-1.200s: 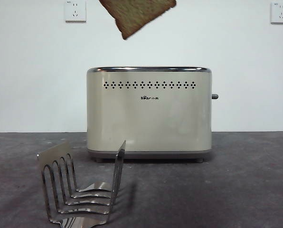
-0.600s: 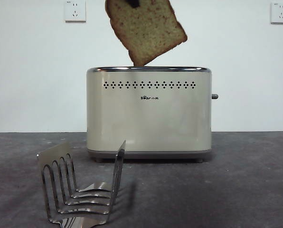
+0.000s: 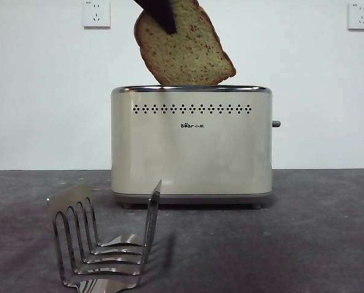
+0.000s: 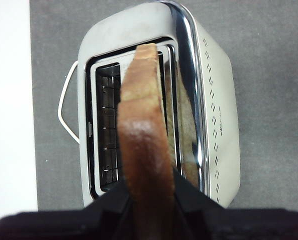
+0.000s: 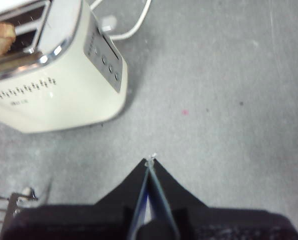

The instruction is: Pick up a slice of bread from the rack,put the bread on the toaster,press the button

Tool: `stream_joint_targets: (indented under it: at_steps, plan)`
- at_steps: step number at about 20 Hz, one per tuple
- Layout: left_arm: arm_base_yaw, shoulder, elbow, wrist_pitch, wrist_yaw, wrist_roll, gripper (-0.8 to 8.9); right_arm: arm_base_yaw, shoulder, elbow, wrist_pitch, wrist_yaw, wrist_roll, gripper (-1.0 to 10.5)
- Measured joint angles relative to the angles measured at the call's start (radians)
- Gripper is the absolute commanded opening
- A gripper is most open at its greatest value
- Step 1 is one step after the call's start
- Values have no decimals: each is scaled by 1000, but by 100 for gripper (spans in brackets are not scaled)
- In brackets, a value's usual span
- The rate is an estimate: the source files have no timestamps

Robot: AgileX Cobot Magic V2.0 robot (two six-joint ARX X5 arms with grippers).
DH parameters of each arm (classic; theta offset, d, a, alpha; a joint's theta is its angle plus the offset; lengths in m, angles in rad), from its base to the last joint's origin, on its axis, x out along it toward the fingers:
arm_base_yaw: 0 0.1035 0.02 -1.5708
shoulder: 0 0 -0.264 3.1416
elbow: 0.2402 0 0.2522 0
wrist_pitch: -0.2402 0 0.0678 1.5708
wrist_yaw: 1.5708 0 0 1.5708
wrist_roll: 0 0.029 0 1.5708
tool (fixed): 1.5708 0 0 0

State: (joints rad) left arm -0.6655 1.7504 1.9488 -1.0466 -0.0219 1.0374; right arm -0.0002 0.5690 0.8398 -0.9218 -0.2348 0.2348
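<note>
Left gripper (image 4: 149, 192) pinches the bread (image 3: 185, 52) tilted, low corner in the toaster (image 3: 192, 146) slot to feed in; right gripper (image 5: 150, 165) waits, fingers closed, empty.

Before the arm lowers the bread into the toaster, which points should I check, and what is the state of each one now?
1. Left end effector grips the slice of bread firmly at its crust: ok.
2. Bread lines up with a slot of the toaster: ok in the left wrist view, its lower edge is at the slot.
3. Bread is upright: not ok, it is tilted in the front view.
4. Slot is free of obstacles: cannot tell, the bread hides part of it.
5. Right end effector is away from the toaster, shut: ok.
6. Button is unobstructed: ok.
</note>
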Motion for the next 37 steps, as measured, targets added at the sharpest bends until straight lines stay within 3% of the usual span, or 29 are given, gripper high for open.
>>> stream_joint_targets:
  at_steps: [8,14,17,30,37]
  plan:
    - [24,50,0,-5,21,36,-9,0,0,0,-2,0,-20,1]
    - [23,68,0,4,-32,36,-10,0,0,0,-2,0,-23,1]
    - [12,68,0,11,-106,35,-10,0,0,0,-2,0,-23,1]
    - [-48,137,5,41,-151,32,-10,0,0,0,-16,0,-31,1]
    - [-51,149,10,69,-140,-45,-9,0,0,0,-50,3,-48,1]
